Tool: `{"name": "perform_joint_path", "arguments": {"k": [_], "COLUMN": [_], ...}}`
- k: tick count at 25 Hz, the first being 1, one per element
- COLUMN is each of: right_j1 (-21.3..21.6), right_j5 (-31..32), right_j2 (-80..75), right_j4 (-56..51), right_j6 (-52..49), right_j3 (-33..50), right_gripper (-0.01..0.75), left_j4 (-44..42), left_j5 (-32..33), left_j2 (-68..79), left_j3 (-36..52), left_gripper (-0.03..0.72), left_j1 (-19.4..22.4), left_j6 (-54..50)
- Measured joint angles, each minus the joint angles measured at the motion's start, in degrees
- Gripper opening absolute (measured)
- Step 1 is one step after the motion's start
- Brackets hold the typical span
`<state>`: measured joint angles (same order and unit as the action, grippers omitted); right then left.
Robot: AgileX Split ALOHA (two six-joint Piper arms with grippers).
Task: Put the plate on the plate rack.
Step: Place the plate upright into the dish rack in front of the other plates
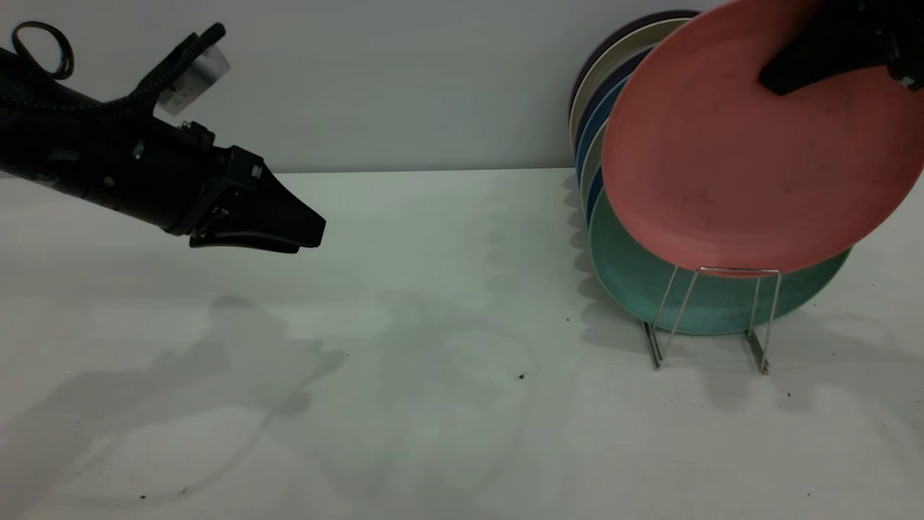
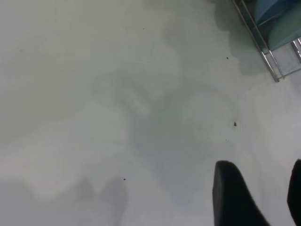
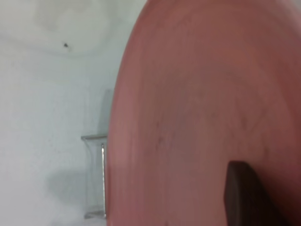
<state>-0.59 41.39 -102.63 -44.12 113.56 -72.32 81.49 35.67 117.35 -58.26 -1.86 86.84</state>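
Note:
The salmon-pink plate hangs tilted in the air at the right, its lower rim just above the front loop of the silver wire plate rack. My right gripper is shut on the plate's upper edge; one dark finger lies across its face. In the right wrist view the plate fills most of the picture, with one finger on it and a rack loop beside it. My left gripper hovers over the table at the left, holding nothing; its fingertips show apart in the left wrist view.
A teal-green plate stands in the rack behind the pink one, with several blue and cream plates stacked upright behind it against the wall. A rack corner shows in the left wrist view. The white table carries dark specks.

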Motion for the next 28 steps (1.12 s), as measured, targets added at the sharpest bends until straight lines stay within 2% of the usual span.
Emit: {"name": "perform_joint_path", "arguments": {"k": [16, 24, 28], "right_j1": [0.00, 0.00, 0.00], "right_j5": [0.74, 2.45, 2.93], "right_j2": [-2.64, -2.64, -2.64], "right_j4": [-2.30, -3.08, -3.13], "right_j6": [0.39, -1.81, -4.03], "right_j3": [-0.04, -0.04, -0.04], "right_gripper": [0.163, 0.305, 0.332], "left_j4": [-0.05, -0.05, -0.57], "left_j5": [-0.79, -0.98, -1.60], "left_j2": [0.00, 0.00, 0.00], "left_j3": [0.00, 0.00, 0.00], "left_gripper": [0.329, 0.329, 0.329], "left_j1": [0.00, 0.00, 0.00], "left_j6": [0.06, -0.69, -1.70]}}
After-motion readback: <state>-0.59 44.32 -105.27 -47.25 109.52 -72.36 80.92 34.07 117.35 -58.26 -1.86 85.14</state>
